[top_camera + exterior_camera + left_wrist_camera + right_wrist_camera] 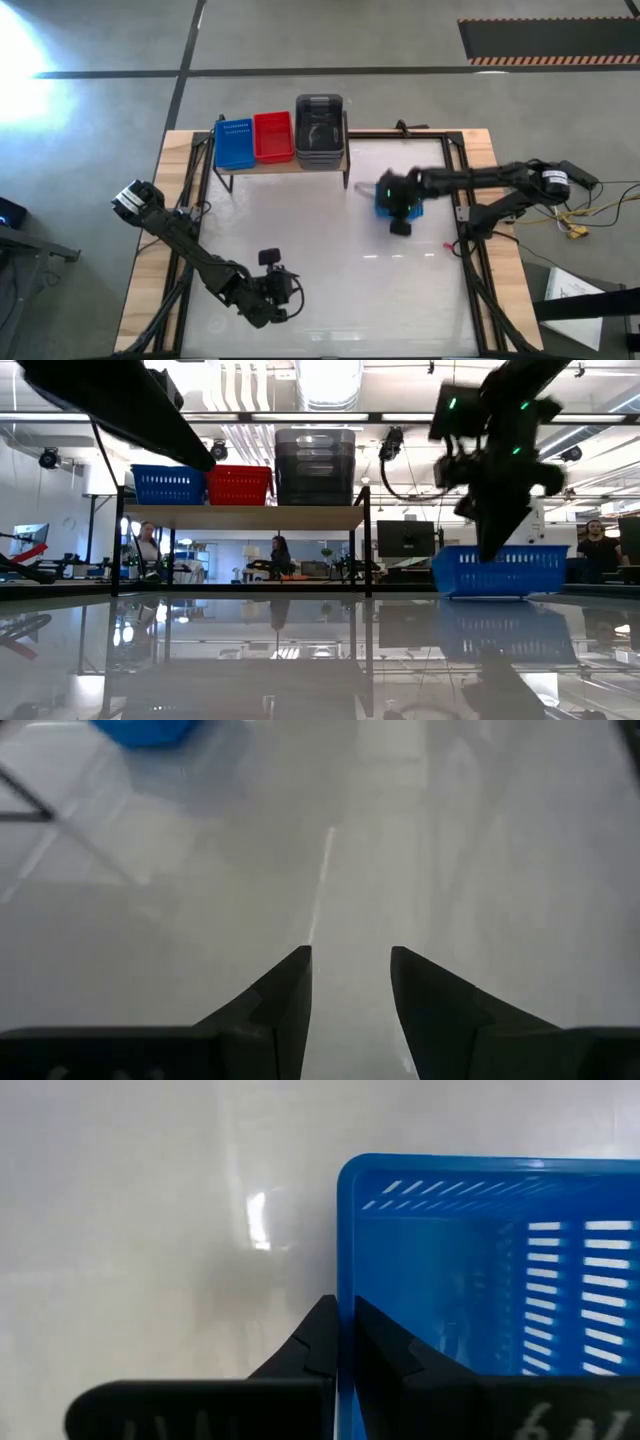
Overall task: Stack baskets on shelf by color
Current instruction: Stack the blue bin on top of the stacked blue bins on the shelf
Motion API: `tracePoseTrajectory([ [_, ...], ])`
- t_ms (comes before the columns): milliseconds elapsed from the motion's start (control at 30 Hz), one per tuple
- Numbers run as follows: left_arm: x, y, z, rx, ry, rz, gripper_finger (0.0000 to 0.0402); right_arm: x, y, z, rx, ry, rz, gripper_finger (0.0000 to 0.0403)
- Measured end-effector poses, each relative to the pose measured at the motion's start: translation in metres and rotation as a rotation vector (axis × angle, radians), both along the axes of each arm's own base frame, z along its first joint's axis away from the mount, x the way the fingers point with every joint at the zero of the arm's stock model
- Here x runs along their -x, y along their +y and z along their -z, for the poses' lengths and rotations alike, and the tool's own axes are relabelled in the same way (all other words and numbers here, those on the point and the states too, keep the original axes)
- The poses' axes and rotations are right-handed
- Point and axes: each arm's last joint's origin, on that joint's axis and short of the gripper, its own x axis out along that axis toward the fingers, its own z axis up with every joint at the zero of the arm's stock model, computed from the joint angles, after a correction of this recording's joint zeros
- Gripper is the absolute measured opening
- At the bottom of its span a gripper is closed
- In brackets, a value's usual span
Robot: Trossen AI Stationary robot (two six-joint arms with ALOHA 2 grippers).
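A blue basket (384, 196) sits on the white table, right of centre; it also shows in the low view (520, 571) and the right wrist view (500, 1270). My right gripper (401, 214) (492, 548) (341, 1342) comes down on it and is shut on one wall. On the shelf (262, 165) (240, 516) stand a blue basket (235, 144), a red basket (272, 137) and a stack of dark grey baskets (320, 130) (314, 465), each bottom down on the plank. My left gripper (288, 296) (350, 982) waits open over the table's near left part. My right gripper pinches one wall of the blue basket at its rim (343, 1285), near a corner, with one finger outside (318, 1342) and one inside (385, 1352). The fingers come from above, pointing down. The basket stands upright, its bottom apparently on the table (500, 595).
The shelf stands at the table's far edge, left of centre, with the grey stack at its right end. Bare white tabletop (330, 235) lies between the shelf and both grippers. Cables (575, 215) hang by the right arm's base. People stand in the room beyond (148, 545).
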Motion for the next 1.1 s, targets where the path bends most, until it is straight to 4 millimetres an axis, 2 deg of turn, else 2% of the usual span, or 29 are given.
tracePoseTrajectory([
  [200,0.001,-0.009,-0.017,0.002,0.004,0.098,0.0123,-0.023,0.081,-0.003,-0.007,-0.105,-0.293,0.0009],
  [367,0.013,-0.018,-0.034,0.002,0.016,0.139,0.0123,-0.054,0.126,-0.001,-0.004,-0.198,-0.459,0.0009],
  [567,0.034,-0.035,-0.054,0.052,-0.037,0.199,0.0123,-0.116,0.154,0.005,0.057,-0.239,-0.653,0.0009],
  [833,0.053,-0.053,-0.059,0.145,-0.07,0.184,0.0123,-0.203,0.18,0.005,0.128,-0.376,-0.88,0.001],
  [967,0.06,-0.058,-0.059,0.161,-0.085,0.174,0.0123,-0.231,0.189,-0.001,0.159,-0.412,-0.927,0.0032],
  [1100,0.062,-0.06,-0.059,0.153,-0.095,0.174,0.0123,-0.247,0.192,-0.013,0.16,-0.397,-0.934,0.0074],
])
